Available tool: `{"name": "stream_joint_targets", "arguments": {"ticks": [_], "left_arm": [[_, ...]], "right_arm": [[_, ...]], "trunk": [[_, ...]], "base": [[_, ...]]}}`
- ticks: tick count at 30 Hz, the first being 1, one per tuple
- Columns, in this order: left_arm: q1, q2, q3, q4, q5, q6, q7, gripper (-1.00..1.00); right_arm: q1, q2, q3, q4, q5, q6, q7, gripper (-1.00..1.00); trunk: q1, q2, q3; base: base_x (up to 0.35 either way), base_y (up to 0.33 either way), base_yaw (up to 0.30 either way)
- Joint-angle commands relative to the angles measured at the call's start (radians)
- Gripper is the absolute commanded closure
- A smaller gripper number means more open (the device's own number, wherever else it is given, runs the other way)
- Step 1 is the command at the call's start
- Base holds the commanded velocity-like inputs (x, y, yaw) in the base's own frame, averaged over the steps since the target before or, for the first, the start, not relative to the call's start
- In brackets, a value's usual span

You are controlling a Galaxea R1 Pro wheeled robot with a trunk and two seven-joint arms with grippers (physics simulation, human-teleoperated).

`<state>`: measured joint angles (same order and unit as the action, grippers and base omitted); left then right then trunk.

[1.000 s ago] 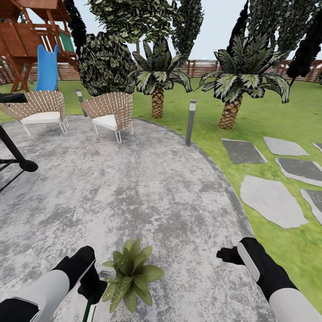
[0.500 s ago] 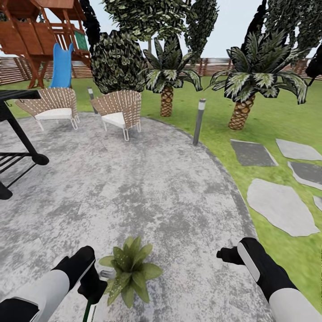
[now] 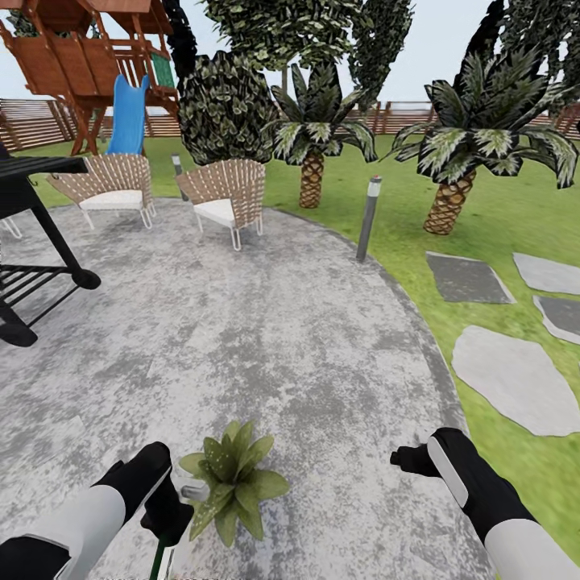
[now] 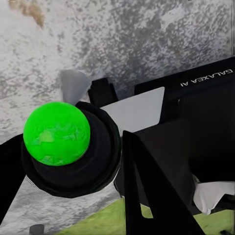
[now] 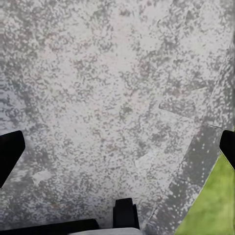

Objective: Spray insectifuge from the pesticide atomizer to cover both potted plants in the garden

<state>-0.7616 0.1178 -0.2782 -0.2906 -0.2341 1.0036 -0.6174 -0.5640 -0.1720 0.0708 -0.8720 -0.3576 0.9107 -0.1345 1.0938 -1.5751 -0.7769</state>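
Pesticide atomizer (image 3: 163, 554) sits in the left gripper (image 3: 165, 515), low at the robot's left side; the head view shows just a sliver of green body and white label below the black fingers. In the left wrist view the fingers pinch the bottle, its black top with a bright green cap (image 4: 58, 133) right at the lens. Nozzle (image 3: 193, 489) looks aimed toward the potted plant (image 3: 231, 479), likely so a spray lands on the leaves without re-gripping.

Plant stands on the patio just beside that gripper, between the two arms, leaves up and spread. No pot visible under the foliage. Second plant can't be placed from here.

Right gripper (image 3: 408, 460) hangs free on the other side, holding nothing; the right wrist view shows its fingers spread over bare stone, probably kept clear of the spray path.

Surface: round mottled grey patio (image 3: 266, 338), lawn (image 3: 403, 250) and stepping stones (image 3: 507, 379) to the right. Further out: two wicker chairs (image 3: 225, 197), a bollard lamp (image 3: 368, 217), black grill (image 3: 32, 242), palms (image 3: 467, 153), playset with blue slide (image 3: 129, 113), slatted fence (image 3: 403, 117).
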Motion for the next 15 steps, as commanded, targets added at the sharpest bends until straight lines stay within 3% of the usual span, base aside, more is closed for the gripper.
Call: {"name": "stream_joint_targets", "arguments": {"ticks": [1, 7, 11, 15], "left_arm": [[-0.001, 0.0, -0.001, -0.002, -0.01, 0.003, -0.01, 1.0], [-0.001, 0.0, -0.001, -0.002, -0.01, 0.003, -0.01, 1.0], [-0.004, 0.0, -0.001, -0.002, -0.01, 0.003, -0.01, 1.0], [-0.005, 0.0, -0.001, -0.002, -0.01, 0.003, -0.01, 1.0]], "right_arm": [[0.0, -0.001, 0.004, -0.001, -0.011, 0.002, -0.01, -1.0], [0.0, -0.001, 0.004, -0.001, -0.011, 0.003, -0.01, -1.0], [0.0, -0.001, 0.004, -0.001, -0.011, 0.003, -0.01, -1.0], [0.0, -0.001, 0.004, -0.001, -0.011, 0.003, -0.01, -1.0]], "trunk": [[0.0, 0.0, -0.001], [0.0, 0.0, -0.002], [0.0, 0.0, -0.005], [0.0, 0.0, -0.008]], "base": [[0.0, -0.271, 0.034], [0.0, -0.075, 0.027], [0.0, -0.02, 0.176], [0.0, -0.203, 0.187]]}}
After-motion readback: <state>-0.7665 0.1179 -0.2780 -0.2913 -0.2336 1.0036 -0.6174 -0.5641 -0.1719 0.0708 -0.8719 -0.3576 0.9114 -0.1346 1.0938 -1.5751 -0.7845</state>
